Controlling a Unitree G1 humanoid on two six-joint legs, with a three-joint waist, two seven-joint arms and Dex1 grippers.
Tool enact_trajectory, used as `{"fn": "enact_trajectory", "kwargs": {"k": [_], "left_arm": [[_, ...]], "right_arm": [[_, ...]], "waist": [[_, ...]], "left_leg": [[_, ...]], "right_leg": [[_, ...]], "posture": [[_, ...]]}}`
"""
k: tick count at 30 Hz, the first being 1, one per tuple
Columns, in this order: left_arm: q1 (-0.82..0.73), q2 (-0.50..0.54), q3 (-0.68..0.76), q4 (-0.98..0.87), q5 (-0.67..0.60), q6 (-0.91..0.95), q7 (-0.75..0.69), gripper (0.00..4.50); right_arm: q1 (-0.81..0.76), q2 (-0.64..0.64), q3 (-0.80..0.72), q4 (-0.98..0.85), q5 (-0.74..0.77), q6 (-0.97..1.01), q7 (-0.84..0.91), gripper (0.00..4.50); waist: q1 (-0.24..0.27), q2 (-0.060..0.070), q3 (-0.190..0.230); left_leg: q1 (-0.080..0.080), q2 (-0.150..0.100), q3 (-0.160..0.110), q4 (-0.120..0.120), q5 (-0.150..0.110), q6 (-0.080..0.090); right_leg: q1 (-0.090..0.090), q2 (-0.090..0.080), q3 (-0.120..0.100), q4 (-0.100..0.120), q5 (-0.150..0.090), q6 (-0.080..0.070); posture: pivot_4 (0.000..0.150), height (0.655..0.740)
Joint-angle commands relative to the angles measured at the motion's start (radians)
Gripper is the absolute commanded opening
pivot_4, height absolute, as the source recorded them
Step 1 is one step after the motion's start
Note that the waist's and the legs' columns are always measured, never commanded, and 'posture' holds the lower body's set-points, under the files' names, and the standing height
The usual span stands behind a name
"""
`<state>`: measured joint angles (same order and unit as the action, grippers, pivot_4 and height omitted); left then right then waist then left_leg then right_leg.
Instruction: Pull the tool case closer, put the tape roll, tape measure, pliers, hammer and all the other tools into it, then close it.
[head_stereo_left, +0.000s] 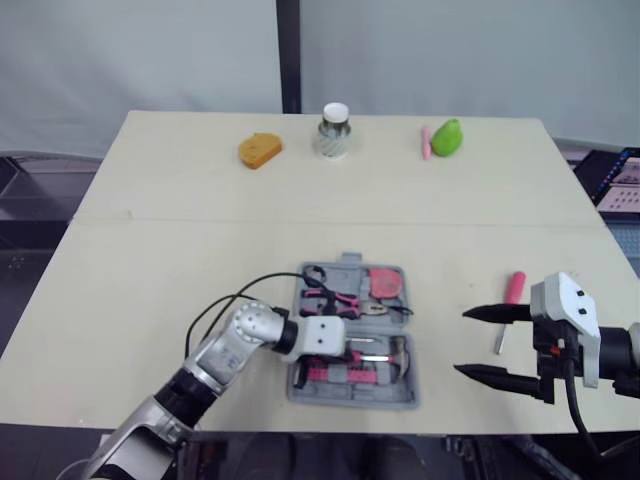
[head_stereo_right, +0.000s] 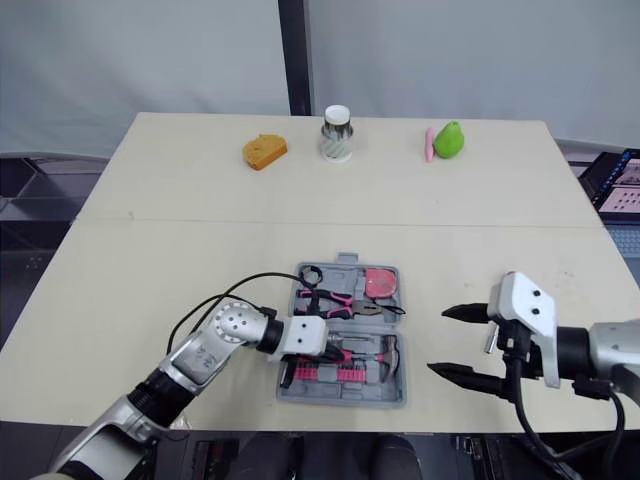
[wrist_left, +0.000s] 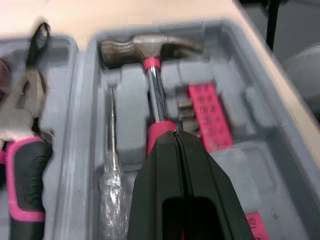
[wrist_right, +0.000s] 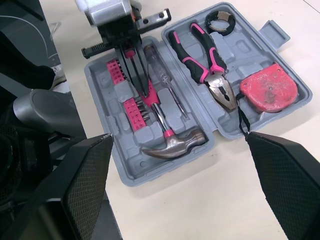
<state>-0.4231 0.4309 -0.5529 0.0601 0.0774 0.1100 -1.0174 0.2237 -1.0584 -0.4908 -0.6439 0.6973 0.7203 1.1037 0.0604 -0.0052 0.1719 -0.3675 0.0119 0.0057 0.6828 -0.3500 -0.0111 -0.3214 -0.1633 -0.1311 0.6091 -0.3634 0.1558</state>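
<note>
- The grey tool case is lying open on the desk, close to the middle of the near edge.
- The left claw is reaching down into the near half of the case. Its two black fingers are pressed together with only a thin seam between them, and their tips are sitting right at the pink grip of the hammer.
- The hammer is lying in its moulded slot, with a clear-handled screwdriver just beside it and pink bit strips on its other side.
- In the far half of the case, the pliers are lying on the near side of the tape roll and the red tape measure.
- The right claw is hovering spread wide and grasping nothing, over the desk near its right near corner, apart from the case.
- A pink tool with a thin metal shaft is lying on the desk just beyond that claw.
- Along the far edge, an orange lump, a white-lidded cup and a green fruit are sitting well apart from the case.
</note>
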Motion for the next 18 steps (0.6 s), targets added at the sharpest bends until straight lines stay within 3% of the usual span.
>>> {"fn": "enact_trajectory", "kwargs": {"k": [1, 6, 12, 15, 18], "left_arm": [[0.041, 0.019, -0.050, 0.085, 0.075, 0.053, 0.006, 0.03], [0.035, 0.012, -0.036, 0.090, 0.056, 0.059, 0.001, 0.03], [0.017, -0.007, 0.105, -0.016, -0.117, 0.173, -0.032, 0.03], [0.004, 0.033, 0.214, -0.101, -0.195, 0.267, -0.025, 0.03], [0.003, 0.081, 0.358, -0.172, -0.287, 0.371, 0.001, 0.83]], "right_arm": [[0.000, -0.015, -0.034, -0.026, -0.005, -0.012, 0.003, 4.50], [-0.008, -0.012, -0.027, -0.020, -0.009, -0.014, 0.003, 4.50], [-0.018, 0.027, -0.050, 0.006, 0.043, 0.009, -0.012, 4.50], [-0.004, 0.058, -0.108, 0.061, 0.088, 0.038, -0.013, 4.50], [0.011, 0.085, -0.155, 0.160, 0.081, 0.034, -0.013, 4.50]], "waist": [[0.000, 0.000, -0.001], [0.000, 0.000, -0.002], [-0.005, 0.000, -0.001], [-0.008, 0.001, 0.001], [-0.007, 0.001, 0.001]], "left_leg": [[0.000, 0.000, 0.000, 0.000, 0.000, 0.000], [0.000, 0.000, 0.000, 0.000, 0.000, 0.000], [-0.001, 0.000, 0.000, 0.000, 0.000, 0.000], [-0.002, 0.000, 0.000, 0.000, 0.000, 0.000], [-0.002, 0.001, 0.000, 0.000, 0.000, 0.000]], "right_leg": [[0.000, 0.000, 0.000, 0.000, 0.000, 0.000], [0.000, 0.000, 0.000, 0.000, 0.000, 0.000], [0.000, 0.000, 0.000, 0.000, 0.000, 0.000], [-0.002, 0.000, 0.000, 0.000, 0.000, 0.000], [-0.002, 0.000, 0.000, 0.000, 0.000, 0.000]], "posture": [[0.150, 0.7400], [0.150, 0.7400], [0.150, 0.7400], [0.150, 0.7400], [0.150, 0.7400]]}}
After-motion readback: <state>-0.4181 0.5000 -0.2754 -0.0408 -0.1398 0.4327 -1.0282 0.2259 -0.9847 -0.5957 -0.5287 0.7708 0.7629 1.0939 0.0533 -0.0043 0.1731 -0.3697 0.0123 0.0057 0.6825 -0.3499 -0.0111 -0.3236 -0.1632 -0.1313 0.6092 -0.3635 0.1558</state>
